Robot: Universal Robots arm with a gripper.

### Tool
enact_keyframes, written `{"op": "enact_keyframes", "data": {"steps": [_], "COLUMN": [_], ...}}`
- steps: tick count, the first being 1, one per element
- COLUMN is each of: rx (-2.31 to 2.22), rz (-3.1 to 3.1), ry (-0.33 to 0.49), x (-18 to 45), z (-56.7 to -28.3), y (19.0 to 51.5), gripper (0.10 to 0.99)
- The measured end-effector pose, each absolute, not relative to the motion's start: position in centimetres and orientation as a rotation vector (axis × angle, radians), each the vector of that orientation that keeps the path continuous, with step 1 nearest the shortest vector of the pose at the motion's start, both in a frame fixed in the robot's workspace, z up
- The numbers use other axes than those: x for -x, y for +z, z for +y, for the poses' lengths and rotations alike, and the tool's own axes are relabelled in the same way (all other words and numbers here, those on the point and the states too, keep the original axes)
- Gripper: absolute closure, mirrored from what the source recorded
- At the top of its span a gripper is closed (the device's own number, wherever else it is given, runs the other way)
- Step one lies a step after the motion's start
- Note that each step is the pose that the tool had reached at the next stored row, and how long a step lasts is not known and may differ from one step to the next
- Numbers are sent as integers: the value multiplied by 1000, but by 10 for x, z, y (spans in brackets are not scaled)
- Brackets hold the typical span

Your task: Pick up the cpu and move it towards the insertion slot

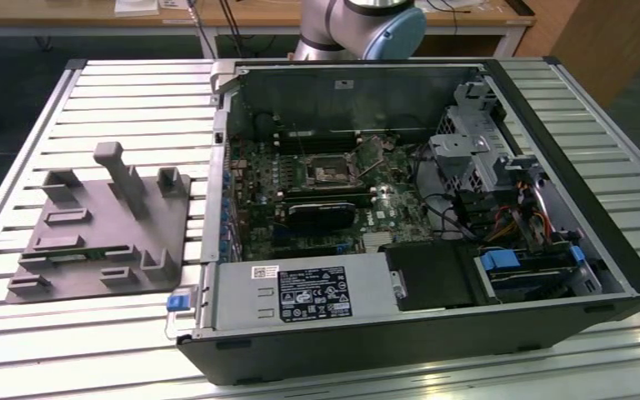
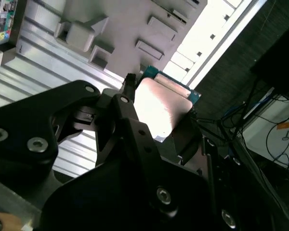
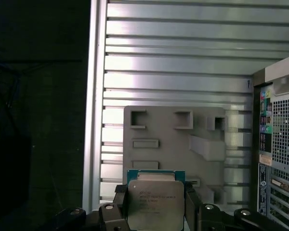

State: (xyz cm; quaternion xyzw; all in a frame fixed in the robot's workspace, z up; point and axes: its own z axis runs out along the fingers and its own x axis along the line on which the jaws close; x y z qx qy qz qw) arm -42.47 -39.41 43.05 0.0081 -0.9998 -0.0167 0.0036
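Tool (image 3: 155,208) clamps the flat square silver-topped cpu (image 3: 155,198) above the grey fixture (image 3: 173,144), silver-framed insertion slot (image 1: 329,172) not yet reached.

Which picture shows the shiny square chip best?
The first wrist view: the cpu faces the camera squarely, its metal top visible, gripped by the end effector. The second wrist view shows the cpu tilted and washed out by glare.

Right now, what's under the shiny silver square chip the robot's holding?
The shiny silver square chip, clamped in the black gripper, hangs over the grey moulded fixture on the ribbed metal table. The fixture's part directly beneath the chip is covered.
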Motion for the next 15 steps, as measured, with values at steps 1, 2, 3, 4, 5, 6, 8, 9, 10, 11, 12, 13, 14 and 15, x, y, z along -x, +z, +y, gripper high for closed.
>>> {"op": "enact_keyframes", "data": {"steps": [1,2,3,4,5,6,8,9,10,11,12,13,14,15], "rx": [-25,-25,-25,-25,-25,-25,-25,-25,-25,-25,-25,-25,-25,-25], "rz": [-3134,-3134,-3134,-3134,-3134,-3134,-3134,-3134,-3134,-3134,-3135,-3135,-3135,-3135], "ry": [-52,-52,-52,-52,-52,-52,-52,-53,-53,-53,-53,-53,-53,-53], "x": [423,421,420,418,416,414,408,405,402,400,397,395,392,390], "z": [-394,-394,-394,-394,-394,-394,-394,-394,-394,-394,-394,-394,-394,-394], "y": [430,431,430,430,430,430,430,430,430,430,430,430,430,430], "gripper": [541,541,541,541,541,541,541,541,541,541,541,541,541,541]}}
